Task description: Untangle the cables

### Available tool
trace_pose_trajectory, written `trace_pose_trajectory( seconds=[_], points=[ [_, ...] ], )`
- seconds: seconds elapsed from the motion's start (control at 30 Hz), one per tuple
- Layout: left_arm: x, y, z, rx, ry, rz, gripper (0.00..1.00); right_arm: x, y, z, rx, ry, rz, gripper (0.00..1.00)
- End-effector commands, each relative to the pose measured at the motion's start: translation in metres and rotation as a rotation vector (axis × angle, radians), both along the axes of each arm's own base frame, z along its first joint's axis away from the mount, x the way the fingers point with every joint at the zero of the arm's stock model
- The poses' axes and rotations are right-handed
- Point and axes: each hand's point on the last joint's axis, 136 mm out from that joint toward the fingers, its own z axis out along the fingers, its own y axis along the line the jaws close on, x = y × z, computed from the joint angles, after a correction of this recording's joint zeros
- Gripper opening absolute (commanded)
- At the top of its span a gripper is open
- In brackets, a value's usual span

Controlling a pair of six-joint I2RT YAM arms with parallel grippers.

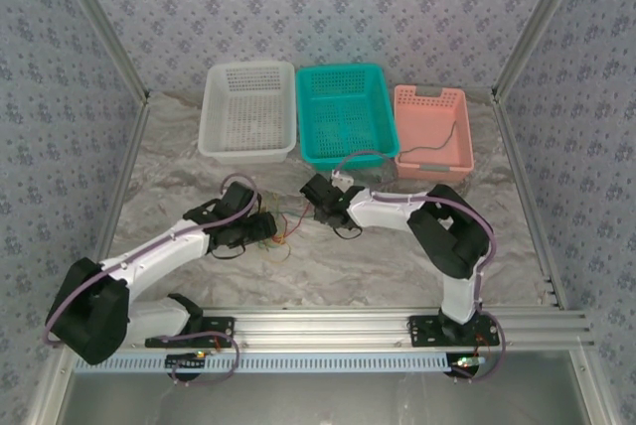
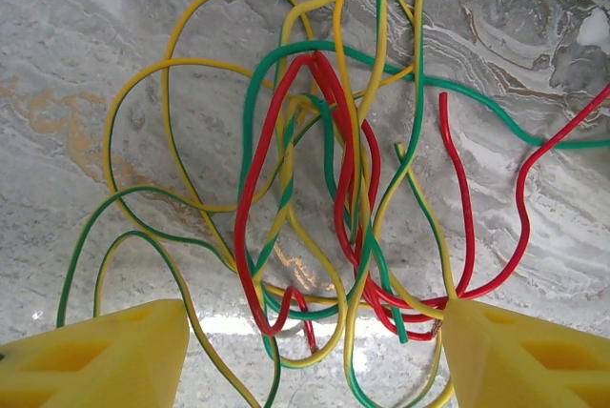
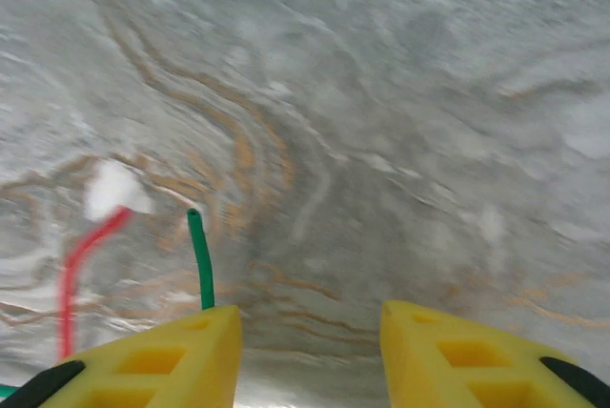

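Tabletop (image 1: 328,266) marbled grey, cables (image 2: 353,179), patterned walls (image 1: 328,8)

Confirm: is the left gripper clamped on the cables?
No. The left gripper stands wide open, and the cables lie loose on the table between and beyond its fingers.

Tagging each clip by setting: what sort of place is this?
Most likely a robotics lab test cell: a table boxed in by wallpapered panels on a metal frame, with two robot arms bolted to a rail at its near edge.
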Motion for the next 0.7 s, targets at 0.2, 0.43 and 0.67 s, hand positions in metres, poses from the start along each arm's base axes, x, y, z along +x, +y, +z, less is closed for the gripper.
trace_pose_trajectory(
  seconds=[0.2,0.43,0.67],
  points=[
    [0.013,0.003,0.007,0.044,-0.029,0.008,0.71,0.014,0.013,0.007,0.047,-0.053,0.020,0.42],
    [0.010,0.008,0.021,0.030,-0.065,0.021,0.69,0.005,0.010,0.041,0.057,-0.121,0.014,0.45],
    [0.001,0.007,0.042,-0.037,-0.092,0.030,0.69,0.020,0.015,0.022,0.050,-0.066,0.000,0.47]
  ],
)
